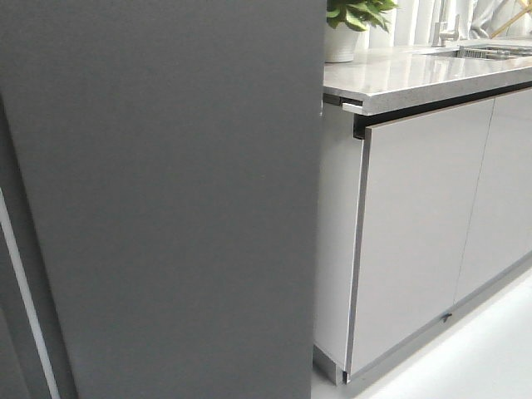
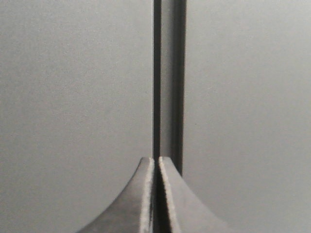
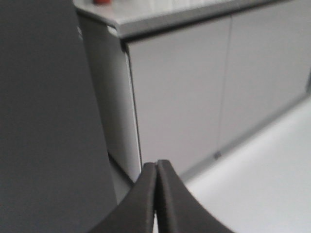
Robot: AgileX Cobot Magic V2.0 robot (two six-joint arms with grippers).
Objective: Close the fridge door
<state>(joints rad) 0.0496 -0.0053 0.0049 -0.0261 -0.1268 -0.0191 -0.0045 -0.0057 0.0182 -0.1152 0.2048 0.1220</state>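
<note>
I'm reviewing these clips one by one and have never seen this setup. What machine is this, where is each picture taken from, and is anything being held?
This is a two-armed robot, each arm ending in a gripper, with three cameras. The front view looks forward from the robot: the big dark-grey slab is the fridge door, beside pale kitchen cabinets under a speckled countertop carrying a potted plant.

The other two pictures come from cameras on the wrists. The left gripper has its fingers pressed together, pointing at a narrow dark gap between two grey panels. The right gripper is also shut, aimed toward the cabinets and floor. Neither holds anything.
</note>
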